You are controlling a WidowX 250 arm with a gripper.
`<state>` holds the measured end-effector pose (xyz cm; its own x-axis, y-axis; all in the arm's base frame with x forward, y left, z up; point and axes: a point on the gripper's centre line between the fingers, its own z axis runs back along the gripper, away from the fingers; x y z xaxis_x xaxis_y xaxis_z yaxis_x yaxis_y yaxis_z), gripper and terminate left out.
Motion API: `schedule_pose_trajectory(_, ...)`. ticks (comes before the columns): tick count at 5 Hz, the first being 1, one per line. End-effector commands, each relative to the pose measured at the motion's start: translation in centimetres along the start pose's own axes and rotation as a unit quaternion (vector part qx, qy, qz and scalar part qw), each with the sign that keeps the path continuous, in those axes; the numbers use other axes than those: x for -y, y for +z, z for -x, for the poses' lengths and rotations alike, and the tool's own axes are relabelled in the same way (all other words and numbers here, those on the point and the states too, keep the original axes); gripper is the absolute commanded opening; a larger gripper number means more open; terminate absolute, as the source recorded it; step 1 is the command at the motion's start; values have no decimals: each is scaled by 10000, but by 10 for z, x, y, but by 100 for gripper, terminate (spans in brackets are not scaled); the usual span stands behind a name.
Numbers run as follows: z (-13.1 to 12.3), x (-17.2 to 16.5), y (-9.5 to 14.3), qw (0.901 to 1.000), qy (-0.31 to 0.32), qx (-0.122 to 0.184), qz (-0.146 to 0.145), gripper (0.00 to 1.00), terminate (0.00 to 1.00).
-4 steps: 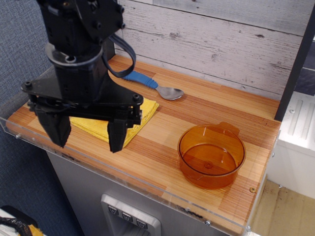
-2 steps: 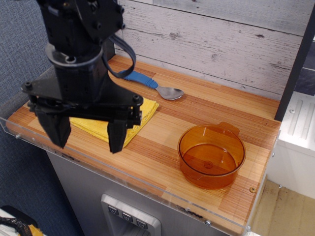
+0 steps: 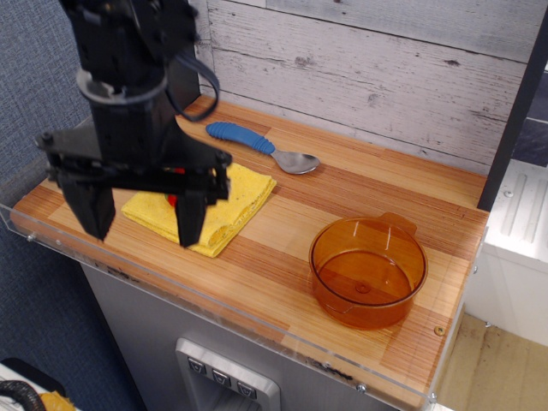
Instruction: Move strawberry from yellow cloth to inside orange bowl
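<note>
In the single camera view you have the gripper (image 3: pixel 141 218) hanging over the left end of the wooden counter (image 3: pixel 342 184), its two dark fingers (image 3: pixel 190 224) spread wide apart with nothing held between them. The yellow cloth (image 3: pixel 231 201) lies flat under and just behind the fingers. Look for the strawberry (image 3: pixel 174 200) as a small patch of red on the cloth, showing between the fingers, close to the right one; the black gripper body hides most of it, so you cannot tell its pose or whether a finger touches it. The orange bowl (image 3: pixel 368 272) stands well apart on the right side of the counter, upright, its tab handle on the far rim. A spoon with a blue handle (image 3: pixel 257 145) lies near the back wall, beyond the cloth.
</note>
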<state>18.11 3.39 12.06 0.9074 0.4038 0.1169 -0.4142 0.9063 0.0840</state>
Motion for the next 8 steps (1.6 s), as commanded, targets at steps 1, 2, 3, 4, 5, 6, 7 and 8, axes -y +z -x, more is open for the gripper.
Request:
schedule_pose_trajectory(1,-37,-10,8,9996,149,228,-31,100,0)
schedule_pose_trajectory(2,-58,-10,4,9995,86,314,45,100,0)
schedule_pose_trajectory(3,-73,-15,-6,9996,5,266,35,100,0)
schedule_pose_trajectory(4,-89,-14,-16,9996,-95,266,-36,100,0)
schedule_pose_trajectory(5,-97,-13,-30,9992,-274,286,66,100,0)
schedule_pose_trajectory(6,-108,-12,-40,9980,-391,440,212,100,0)
schedule_pose_trajectory(7,-114,-10,-49,9950,-893,439,94,100,0)
schedule_pose_trajectory(8,-117,-11,-56,9875,-1480,546,26,100,0)
